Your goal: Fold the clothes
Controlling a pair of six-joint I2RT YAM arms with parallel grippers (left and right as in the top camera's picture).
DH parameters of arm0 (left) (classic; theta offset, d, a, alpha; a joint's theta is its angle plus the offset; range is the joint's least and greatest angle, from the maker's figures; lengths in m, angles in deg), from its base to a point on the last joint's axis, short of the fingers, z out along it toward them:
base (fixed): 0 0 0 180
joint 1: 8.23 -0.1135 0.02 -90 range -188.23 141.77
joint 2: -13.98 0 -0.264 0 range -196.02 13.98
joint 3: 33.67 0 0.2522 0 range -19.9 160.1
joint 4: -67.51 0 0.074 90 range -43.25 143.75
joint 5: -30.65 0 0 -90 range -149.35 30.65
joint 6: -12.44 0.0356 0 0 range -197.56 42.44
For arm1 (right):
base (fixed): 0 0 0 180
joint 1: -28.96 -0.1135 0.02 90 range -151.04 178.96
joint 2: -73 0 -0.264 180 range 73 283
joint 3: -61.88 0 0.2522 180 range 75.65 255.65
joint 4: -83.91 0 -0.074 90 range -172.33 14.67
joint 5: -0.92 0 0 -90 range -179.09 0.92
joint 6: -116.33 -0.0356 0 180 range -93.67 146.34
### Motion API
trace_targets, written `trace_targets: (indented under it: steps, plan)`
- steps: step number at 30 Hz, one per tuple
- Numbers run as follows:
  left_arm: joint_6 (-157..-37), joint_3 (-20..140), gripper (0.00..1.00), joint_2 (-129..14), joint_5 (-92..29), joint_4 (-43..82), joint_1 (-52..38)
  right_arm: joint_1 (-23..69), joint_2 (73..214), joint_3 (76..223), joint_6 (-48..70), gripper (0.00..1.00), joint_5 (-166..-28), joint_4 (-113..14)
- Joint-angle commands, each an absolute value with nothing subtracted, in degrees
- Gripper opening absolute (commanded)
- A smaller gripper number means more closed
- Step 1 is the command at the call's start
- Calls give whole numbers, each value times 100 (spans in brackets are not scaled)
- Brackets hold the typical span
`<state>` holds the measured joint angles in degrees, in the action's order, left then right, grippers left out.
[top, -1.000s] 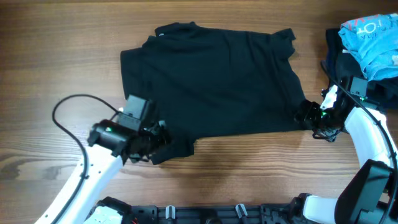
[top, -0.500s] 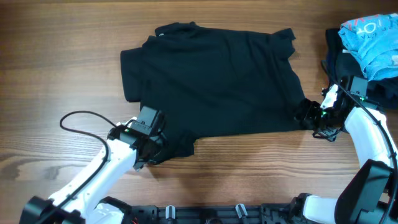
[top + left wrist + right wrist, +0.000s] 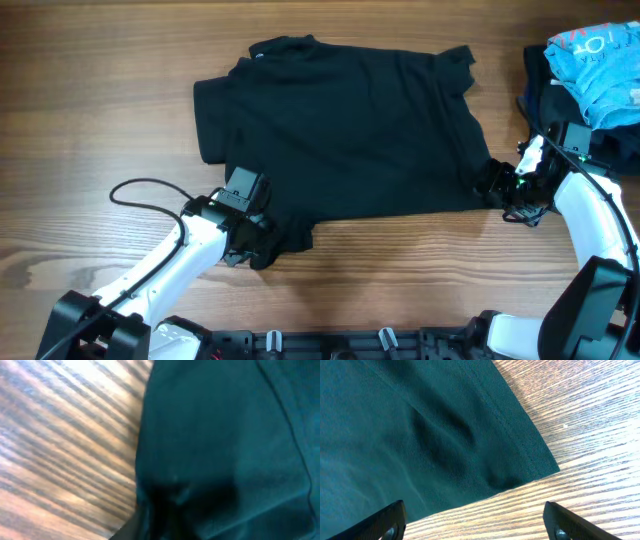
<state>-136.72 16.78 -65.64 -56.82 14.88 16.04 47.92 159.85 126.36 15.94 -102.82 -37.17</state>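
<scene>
The black T-shirt [image 3: 350,130] lies spread at the middle of the table [image 3: 90,90], its near-left sleeve pinched in the closed left gripper [image 3: 258,240] while the right gripper [image 3: 496,189] hovers with jaws apart over the near-right corner, apparently readying a two-handed fold.

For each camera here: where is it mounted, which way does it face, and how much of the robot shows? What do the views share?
Overhead: fixed above the table, looking straight down at the black T-shirt; both arms show, with the left gripper and right gripper at its near edge.
Left wrist: close over the shirt's edge, blurred; no fingers clearly show.
Right wrist: angled down at the shirt's hemmed corner; its own fingertips stand spread at the bottom.
Shared: all three show the shirt lying on wood.
</scene>
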Motion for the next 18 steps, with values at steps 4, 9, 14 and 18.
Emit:
trace_targets:
  steps: [4, 9, 14, 18]
  plan:
    - [-13628, 1639, 4, -6596, -6045, 1608, 1552, 4806, 16000, 12695, 1568, 87, -10370, -3706]
    - [-13178, 1637, 31, -6596, -5562, 1324, 1484, 4806, 16000, 12695, 1568, 87, -10372, -3721]
    - [-13040, 1637, 65, -6596, -4998, 1228, 1486, 4806, 16000, 12695, 1568, 87, -10372, -3732]
    - [-13031, 1635, 66, -6596, -4688, 1225, 1543, 4806, 16000, 12695, 1568, 88, -10372, -3732]
